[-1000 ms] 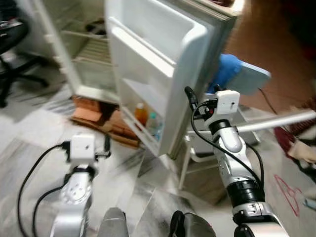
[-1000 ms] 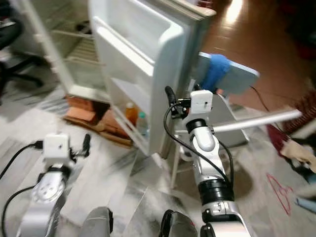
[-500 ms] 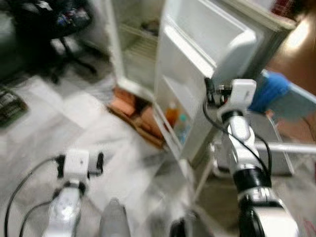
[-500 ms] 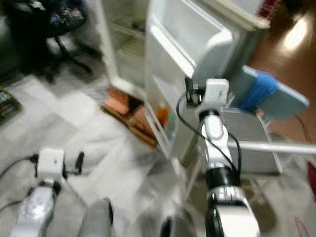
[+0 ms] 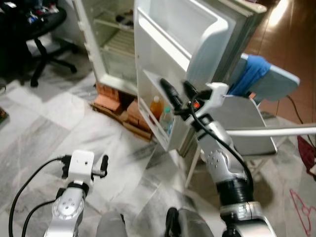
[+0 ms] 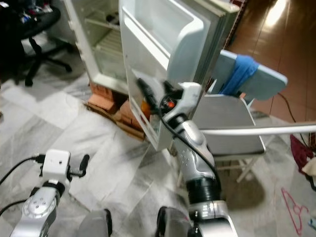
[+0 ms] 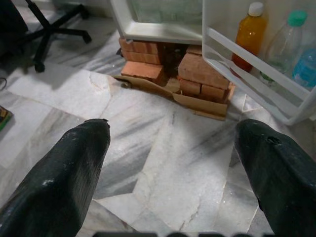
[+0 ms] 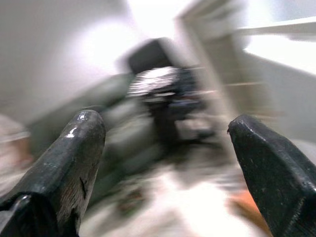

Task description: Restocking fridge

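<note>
Fridge (image 5: 118, 44) stands open, door (image 5: 187, 54) swung toward the robot. Right hand (image 5: 177, 92) is raised against the door's inner face, fingers apart, holding nothing. Just beyond and below its fingertips, on the low door shelf (image 5: 163, 132), sit an orange bottle (image 5: 156, 107) and a clear bottle (image 5: 167, 120).

Left hand (image 5: 103, 165) is low over the marble floor (image 5: 44, 128), fingers apart, empty, well short of the fridge.

Left wrist view adds detail the head views lack: orange bottle (image 7: 250, 33) has a white cap, clear bottle (image 7: 285, 43) a green cap, a blue item beside it at the frame edge, all behind the shelf rail. Bricks (image 7: 205, 76) and flattened cardboard (image 7: 197, 104) prop the fridge base.

Right wrist view is motion-blurred; its spread fingers (image 8: 64, 163) are clear, beyond them a dark shape I can't identify.

Head views also show an office chair (image 5: 34, 34) far off the left hand's side, and a folding chair (image 5: 247, 123) with a blue cloth (image 5: 248, 73) behind the right arm.

No readable labels or writing.
</note>
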`<state>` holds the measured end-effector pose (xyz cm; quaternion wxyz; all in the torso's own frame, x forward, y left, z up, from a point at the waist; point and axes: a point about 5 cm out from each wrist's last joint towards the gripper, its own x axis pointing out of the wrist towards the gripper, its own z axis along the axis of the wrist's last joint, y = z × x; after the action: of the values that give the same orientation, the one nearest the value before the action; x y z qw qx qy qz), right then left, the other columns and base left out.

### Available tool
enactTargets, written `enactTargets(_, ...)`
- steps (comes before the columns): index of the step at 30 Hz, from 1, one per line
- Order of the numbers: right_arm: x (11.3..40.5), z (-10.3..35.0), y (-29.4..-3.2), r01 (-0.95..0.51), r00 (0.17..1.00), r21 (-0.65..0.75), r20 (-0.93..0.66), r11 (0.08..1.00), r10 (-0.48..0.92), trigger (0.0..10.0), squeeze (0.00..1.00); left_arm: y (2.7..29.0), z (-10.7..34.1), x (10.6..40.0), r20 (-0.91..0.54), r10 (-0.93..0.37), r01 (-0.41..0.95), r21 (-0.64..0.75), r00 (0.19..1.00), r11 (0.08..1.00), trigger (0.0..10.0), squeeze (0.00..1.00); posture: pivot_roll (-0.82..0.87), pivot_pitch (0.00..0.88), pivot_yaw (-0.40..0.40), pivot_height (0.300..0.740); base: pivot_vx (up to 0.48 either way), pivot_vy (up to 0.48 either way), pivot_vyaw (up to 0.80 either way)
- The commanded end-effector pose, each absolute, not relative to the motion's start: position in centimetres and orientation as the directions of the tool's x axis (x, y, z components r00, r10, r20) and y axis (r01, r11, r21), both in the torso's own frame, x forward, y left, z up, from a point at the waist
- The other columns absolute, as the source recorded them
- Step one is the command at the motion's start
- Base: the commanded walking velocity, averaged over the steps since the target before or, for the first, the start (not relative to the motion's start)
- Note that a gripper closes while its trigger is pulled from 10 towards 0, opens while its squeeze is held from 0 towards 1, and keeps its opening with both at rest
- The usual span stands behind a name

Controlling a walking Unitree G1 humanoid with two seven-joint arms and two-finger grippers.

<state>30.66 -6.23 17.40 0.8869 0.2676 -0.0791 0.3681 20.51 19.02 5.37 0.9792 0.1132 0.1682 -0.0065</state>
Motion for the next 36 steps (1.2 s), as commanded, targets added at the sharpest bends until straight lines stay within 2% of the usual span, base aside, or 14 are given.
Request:
enactTargets(1, 29.9, 17.1, -6.0, -0.746, 0.663, 0.370, 0.323, 0.555, 0.676, 10.0, 0.00, 19.1, 5.1, 20.4, -0.340, 0.028, 0.053, 0.228, 0.940, 0.972, 10.0, 0.00, 0.14, 0.142, -0.063, 0.740, 0.000, 0.000, 0.00)
enactTargets(2, 29.8, 16.6, -6.1, -0.749, 0.659, 0.349, 0.300, 0.563, 0.690, 10.0, 0.00, 19.1, 5.1, 20.4, -0.340, 0.028, 0.053, 0.228, 0.940, 0.972, 10.0, 0.00, 0.14, 0.142, -0.065, 0.740, 0.000, 0.000, 0.00)
enactTargets(3, 29.7, 14.8, -7.0, -0.730, 0.676, 0.320, 0.211, 0.604, 0.706, 10.0, 0.00, 19.0, 5.1, 20.4, -0.340, 0.028, 0.053, 0.226, 0.940, 0.973, 10.0, 0.00, 0.14, 0.144, -0.065, 0.740, 0.000, 0.000, 0.00)
enactTargets(7, 29.3, 12.5, -8.7, -0.719, 0.668, 0.311, 0.062, 0.621, 0.742, 10.0, 0.00, 19.0, 5.1, 20.4, -0.342, 0.028, 0.052, 0.222, 0.939, 0.974, 10.0, 0.00, 0.14, 0.145, -0.067, 0.740, 0.000, 0.000, 0.00)
enactTargets(11, 29.7, 10.8, -12.0, -0.652, 0.738, 0.145, -0.104, 0.744, 0.667, 10.0, 0.00, 19.0, 5.0, 20.4, -0.346, 0.025, 0.054, 0.219, 0.938, 0.974, 10.0, 0.00, 0.13, 0.147, -0.066, 0.740, 0.000, 0.000, 0.00)
enactTargets(14, 31.0, 11.9, -15.0, -0.546, 0.830, 0.105, -0.068, 0.831, 0.554, 10.0, 0.00, 19.0, 4.9, 20.5, -0.348, 0.023, 0.058, 0.220, 0.937, 0.974, 10.0, 0.00, 0.13, 0.149, -0.060, 0.740, 0.000, 0.000, 0.00)
enactTargets(18, 32.2, 13.3, -17.8, -0.452, 0.891, 0.056, -0.020, 0.890, 0.453, 10.0, 0.00, 19.0, 4.9, 20.5, -0.351, 0.022, 0.061, 0.223, 0.936, 0.973, 10.0, 0.00, 0.13, 0.149, -0.053, 0.740, 0.000, 0.000, 0.00)
enactTargets(19, 33.0, 14.1, -19.5, -0.370, 0.929, 0.024, 0.004, 0.929, 0.370, 10.0, 0.00, 19.1, 4.9, 20.5, -0.354, 0.020, 0.063, 0.223, 0.935, 0.973, 10.0, 0.00, 0.12, 0.150, -0.051, 0.740, 0.000, 0.000, 0.00)
enactTargets(23, 34.0, 15.5, -21.1, -0.273, 0.961, -0.025, 0.050, 0.962, 0.274, 10.0, 0.00, 19.1, 4.9, 20.6, -0.356, 0.017, 0.068, 0.226, 0.934, 0.972, 10.0, 0.00, 0.13, 0.151, -0.046, 0.740, 0.000, 0.000, 0.00)
enactTargets(28, 35.3, 17.7, -21.9, -0.213, 0.969, -0.058, 0.117, 0.975, 0.219, 10.0, 0.00, 19.1, 5.0, 20.7, -0.352, 0.022, 0.065, 0.234, 0.936, 0.970, 10.0, 0.00, 0.14, 0.153, -0.050, 0.740, 0.000, 0.000, 0.00)
enactTargets(36, 36.1, 18.4, -21.2, -0.271, 0.950, -0.056, 0.142, 0.961, 0.276, 10.0, 0.00, 19.0, 5.0, 20.6, -0.352, 0.028, 0.061, 0.237, 0.935, 0.970, 10.0, 0.00, 0.15, 0.155, -0.054, 0.740, 0.000, 0.000, 0.00)
